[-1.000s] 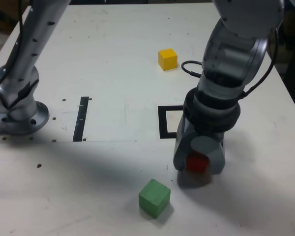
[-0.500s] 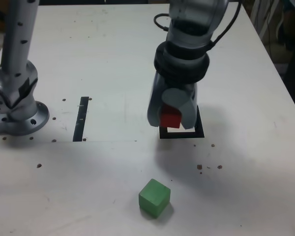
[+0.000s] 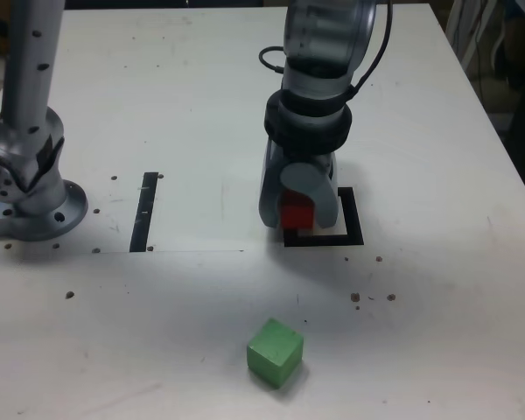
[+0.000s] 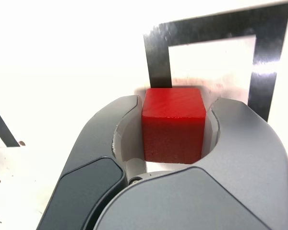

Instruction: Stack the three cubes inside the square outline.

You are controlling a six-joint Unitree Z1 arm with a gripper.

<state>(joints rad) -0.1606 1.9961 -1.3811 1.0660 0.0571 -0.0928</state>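
Note:
My gripper (image 3: 297, 214) is shut on a red cube (image 3: 296, 213), pinched between the two grey jaws. It hangs low over the left side of the square outline (image 3: 354, 219) in the exterior view, and the arm hides much of that outline. In the wrist view the red cube (image 4: 173, 124) fills the gap between my gripper's (image 4: 173, 132) jaws, and the black outline (image 4: 158, 57) with its white centre lies just beyond it. A green cube (image 3: 276, 352) rests alone on the white table, nearer the camera.
The arm's grey base (image 3: 35, 206) is bolted at the exterior view's left. A straight black strip (image 3: 144, 210) lies between the base and the outline. Small dark specks (image 3: 372, 297) dot the table (image 3: 437, 332) near the outline. The table's edge runs along the exterior view's right.
The gripper has carried the red cube from in front of the outline back and leftward to the outline's left side. The arm now covers the yellow cube seen a second ago.

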